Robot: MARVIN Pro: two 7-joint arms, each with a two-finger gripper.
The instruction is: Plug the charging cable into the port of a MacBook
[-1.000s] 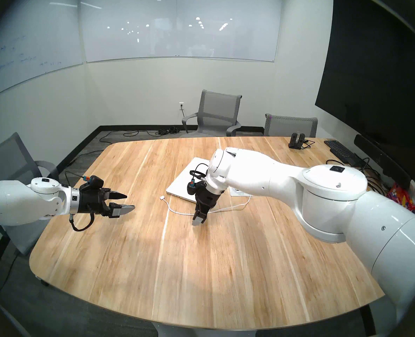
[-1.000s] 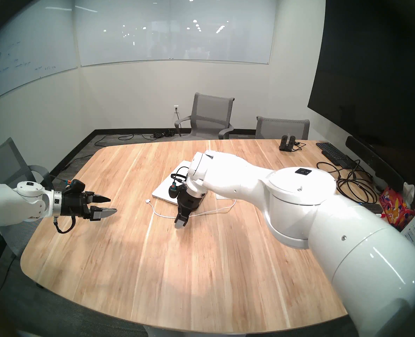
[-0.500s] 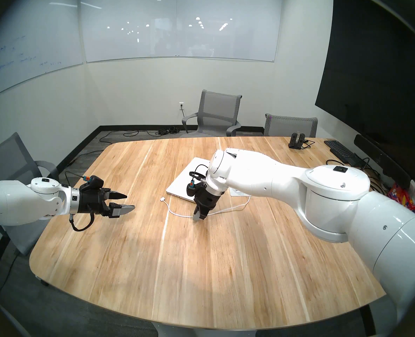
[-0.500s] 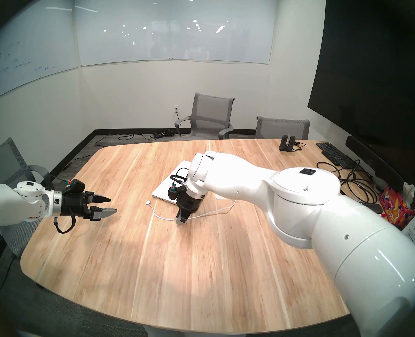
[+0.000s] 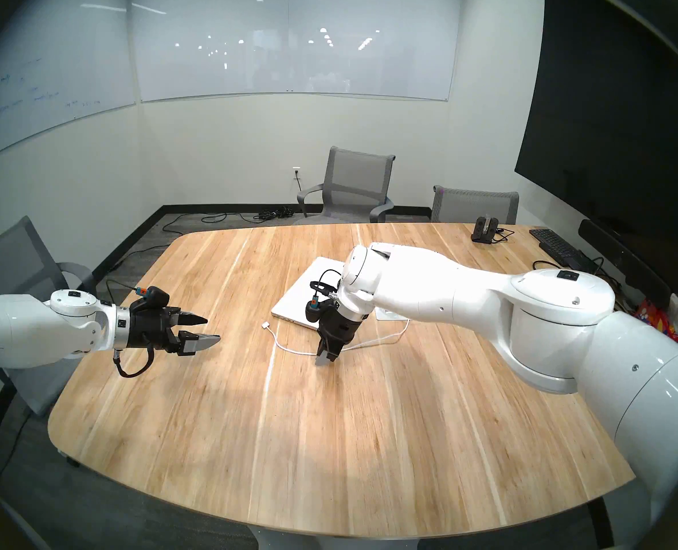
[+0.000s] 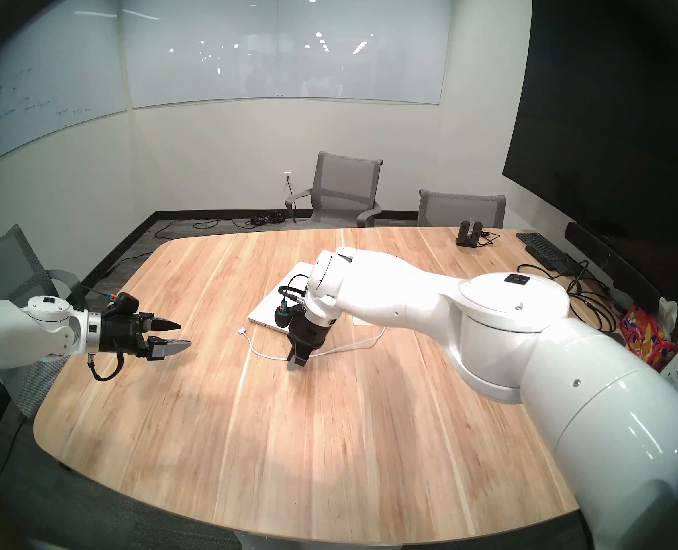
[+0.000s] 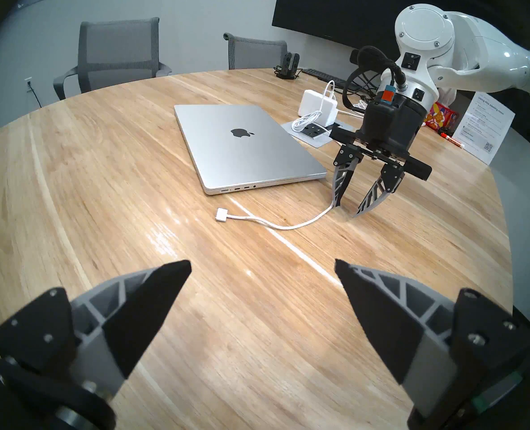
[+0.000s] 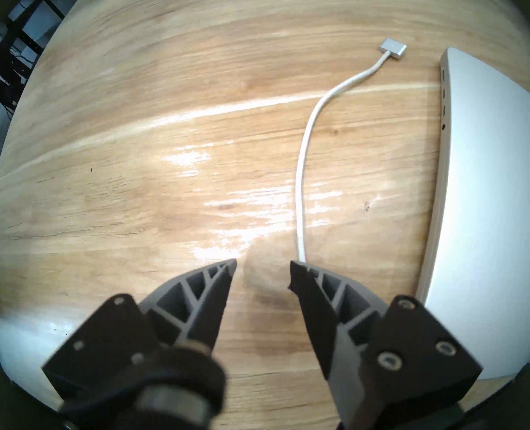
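1. Nothing is plugged in yet. The charging cable [image 7: 288, 226] lies loose on the table [image 7: 102, 203], its flat plug [image 8: 392, 49] unheld and just short of the MacBook [image 7: 242, 147]'s port edge.
2. The right hand [image 8: 262, 269] hangs close over the table with its fingers partly apart and clamped on nothing. The cord runs under or against its MacBook-side finger [image 8: 319, 283]; contact cannot be told.
3. The left hand [image 7: 262, 268] is wide apart, empty, well back from everything.
4. Left to do: grasp near the plug, line it up, seat it.
5. From the right hand the cord runs ahead, curving toward the MacBook. The plug's long axis lies roughly along the port edge, and it seems to face at a slant past that edge, so I judge it needs turning.
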